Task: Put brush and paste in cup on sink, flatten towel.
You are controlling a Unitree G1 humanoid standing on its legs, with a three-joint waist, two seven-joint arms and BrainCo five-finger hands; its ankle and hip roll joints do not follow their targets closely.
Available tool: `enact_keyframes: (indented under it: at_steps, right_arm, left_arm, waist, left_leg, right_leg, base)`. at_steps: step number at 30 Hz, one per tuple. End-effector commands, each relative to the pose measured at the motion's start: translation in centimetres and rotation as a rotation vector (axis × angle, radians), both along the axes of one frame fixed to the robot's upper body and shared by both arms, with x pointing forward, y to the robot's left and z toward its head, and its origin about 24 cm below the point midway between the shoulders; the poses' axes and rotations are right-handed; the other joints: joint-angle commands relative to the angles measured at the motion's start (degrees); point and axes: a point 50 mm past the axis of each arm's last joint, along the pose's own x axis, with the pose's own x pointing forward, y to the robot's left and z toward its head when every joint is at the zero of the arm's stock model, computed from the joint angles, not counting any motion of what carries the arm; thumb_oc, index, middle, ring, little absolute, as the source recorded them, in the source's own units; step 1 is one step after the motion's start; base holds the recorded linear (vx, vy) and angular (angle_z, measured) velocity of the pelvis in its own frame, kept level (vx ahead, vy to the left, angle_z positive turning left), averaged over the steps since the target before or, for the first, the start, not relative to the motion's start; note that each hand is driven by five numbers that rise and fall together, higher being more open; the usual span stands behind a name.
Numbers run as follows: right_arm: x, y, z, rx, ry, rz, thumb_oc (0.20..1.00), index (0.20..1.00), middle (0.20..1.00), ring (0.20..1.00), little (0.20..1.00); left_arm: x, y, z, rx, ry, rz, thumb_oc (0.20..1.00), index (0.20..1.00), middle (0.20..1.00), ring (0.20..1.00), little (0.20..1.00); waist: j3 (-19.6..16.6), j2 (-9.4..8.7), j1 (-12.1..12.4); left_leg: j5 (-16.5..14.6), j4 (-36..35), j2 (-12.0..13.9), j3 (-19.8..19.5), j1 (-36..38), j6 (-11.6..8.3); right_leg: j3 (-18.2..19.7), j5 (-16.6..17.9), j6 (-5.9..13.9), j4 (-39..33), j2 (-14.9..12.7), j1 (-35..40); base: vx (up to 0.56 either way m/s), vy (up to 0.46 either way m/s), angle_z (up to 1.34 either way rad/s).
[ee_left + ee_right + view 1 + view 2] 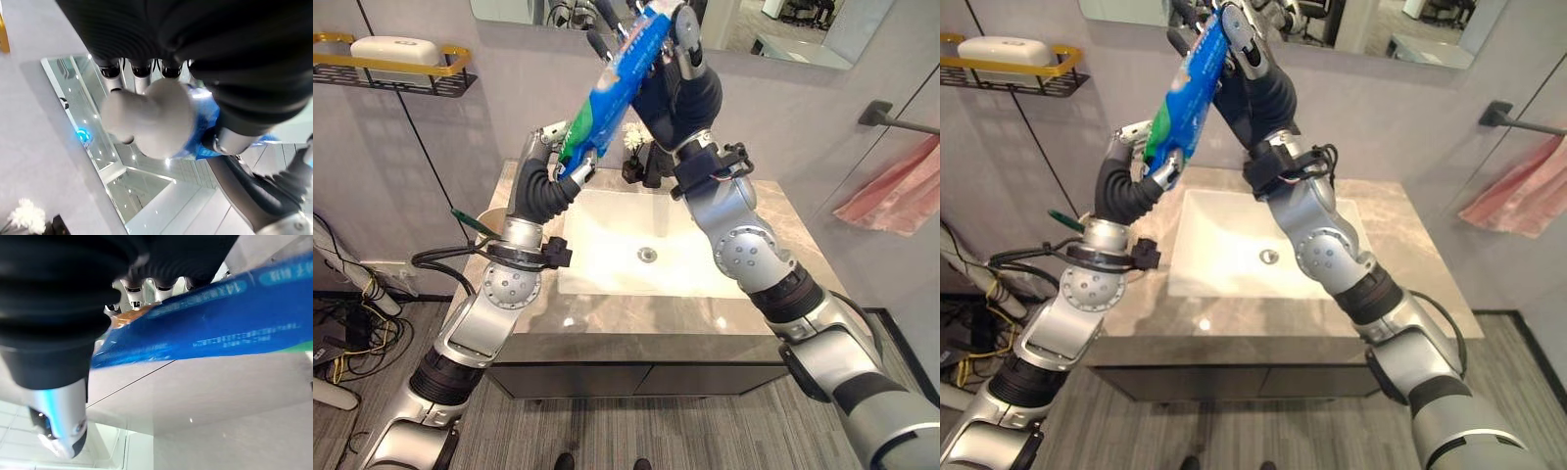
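One long blue toothpaste tube (pixel 612 93) with green and white print toward its lower end, flat and glossy, held slantwise in the air above the back left part of the white rectangular sink basin (pixel 646 245); only the left hand grips it. The right hand (pixel 677 44) is open beside the tube's upper end, high above the basin and in front of the wall mirror (pixel 783 29); its wrist view shows the blue tube (pixel 210 328) crossing just under the fingers (pixel 146 289). The left hand (pixel 570 157) is wrapped round the tube's lower, green-and-white end, above the basin's back left corner.

One beige round cup (pixel 491 223) on the grey marbled stone counter (pixel 803 245), left of the basin and partly hidden by the left arm. One green toothbrush (pixel 470 222) leans out of the cup, tilted away from the basin.

One round metal drain (pixel 648 255) near the centre of the basin. One small dark bottle (pixel 646 162) and a sprig of white flowers (pixel 633 139) stand behind the basin, against the wall.

One pink towel (pixel 896 191) hangs bunched on a dark wall bar (pixel 901 122), well to the right of the basin. One gold-rimmed black wire shelf (pixel 391 69) bearing a white oblong box (pixel 393 49) is fixed to the wall, well to the left of the basin and above counter level
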Motion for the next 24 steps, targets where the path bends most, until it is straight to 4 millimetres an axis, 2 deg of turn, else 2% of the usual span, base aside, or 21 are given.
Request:
enact_keyframes:
  at_steps: [1, 5, 8, 16, 19, 20, 22, 24]
  right_arm:
    - [-0.2, 0.1, 1.9, 0.099, -0.009, 0.036, 1.0, 1.0, 1.0, 1.0, 1.0]
    - [0.1, -0.1, 1.4, 0.155, 0.057, 0.02, 1.0, 1.0, 1.0, 1.0, 1.0]
    - [0.4, 0.0, 1.0, 0.216, 0.116, 0.016, 1.0, 1.0, 1.0, 1.0, 1.0]
    - [0.2, 0.5, 0.7, 0.201, 0.13, 0.042, 1.0, 1.0, 1.0, 1.0, 1.0]
    - [0.3, 0.8, 0.4, 0.107, 0.109, 0.022, 1.0, 1.0, 1.0, 1.0, 1.0]
    - [0.3, 0.8, 0.4, 0.047, 0.085, 0.01, 1.0, 1.0, 1.0, 1.0, 1.0]
    - [1.0, 0.1, 0.2, -0.223, -0.027, -0.089, 1.0, 1.0, 1.0, 1.0, 1.0]
    - [1.0, 0.0, 0.3, -0.276, -0.059, -0.118, 1.0, 1.0, 1.0, 1.0, 1.0]
  left_arm:
    - [0.8, -1.4, 3.6, 0.027, -0.133, -0.03, 0.2, 0.2, 0.2, 0.2, 0.2]
    - [0.9, -1.6, 4.0, 0.061, -0.194, 0.022, 0.2, 0.2, 0.2, 0.2, 0.2]
    - [0.6, -1.9, 3.5, 0.088, -0.214, 0.026, 0.2, 0.2, 0.2, 0.2, 0.2]
    - [1.2, -2.5, 2.9, 0.125, -0.162, -0.001, 0.2, 0.2, 0.2, 0.2, 0.2]
    - [1.5, -2.3, 2.7, 0.114, -0.129, -0.002, 0.2, 0.2, 0.2, 0.2, 0.2]
    - [1.5, -2.3, 2.6, 0.118, -0.124, -0.004, 0.2, 0.2, 0.2, 0.2, 0.2]
    - [1.2, -1.5, 2.7, 0.121, -0.118, 0.004, 0.2, 0.2, 0.2, 0.2, 0.2]
    - [1.2, -1.2, 2.8, 0.117, -0.119, 0.012, 0.2, 0.2, 0.2, 0.2, 0.2]
  waist:
    - [-2.38, -0.85, -0.06]
    - [-2.31, -0.97, -0.25]
    - [-2.27, -1.18, -0.38]
    - [-2.18, -1.56, -0.52]
    - [-2.07, -1.79, -0.6]
    - [-1.93, -1.95, -0.62]
    - [-1.79, -2.3, -0.62]
    - [-1.71, -2.35, -0.62]
  left_leg:
    - [-3.78, 0.18, 0.04, 0.55, 0.94, 1.5]
    - [-3.81, 0.18, 0.14, 0.68, 0.91, 1.41]
    - [-3.99, 0.18, 0.23, 1.06, 0.91, 1.37]
    - [-4.0, 0.18, 0.36, 1.37, 0.79, 1.37]
    - [-3.95, 0.18, 0.41, 1.43, 0.77, 1.31]
    - [-3.89, 0.18, 0.41, 1.47, 0.76, 1.25]
    - [-3.9, 0.18, 0.44, 1.64, 0.7, 1.12]
    - [-3.95, 0.18, 0.48, 1.74, 0.72, 1.08]
  right_leg:
    - [-0.55, -0.37, 3.49, -0.08, -4.09, -0.45]
    - [-0.51, -0.42, 3.54, -0.08, -4.05, -0.51]
    - [-0.31, -0.48, 3.61, -0.08, -4.05, -0.68]
    - [-0.28, -0.45, 3.69, -0.08, -4.12, -0.78]
    - [-0.36, -0.37, 3.68, -0.08, -4.08, -0.82]
    - [-0.43, -0.26, 3.69, -0.08, -4.05, -0.86]
    - [-0.59, -0.24, 3.76, -0.08, -4.0, -0.81]
    - [-0.64, -0.21, 3.76, -0.08, -4.02, -0.78]
  base:
    - [0.0, 0.0, 0.0]
    - [0.0, 0.0, 0.0]
    - [0.0, 0.002, -0.01]
    - [0.0, 0.0, -0.01]
    - [0.0, 0.0, 0.0]
    - [0.0, 0.0, 0.0]
    - [0.0, 0.0, -0.04]
    - [0.0, 0.001, -0.03]
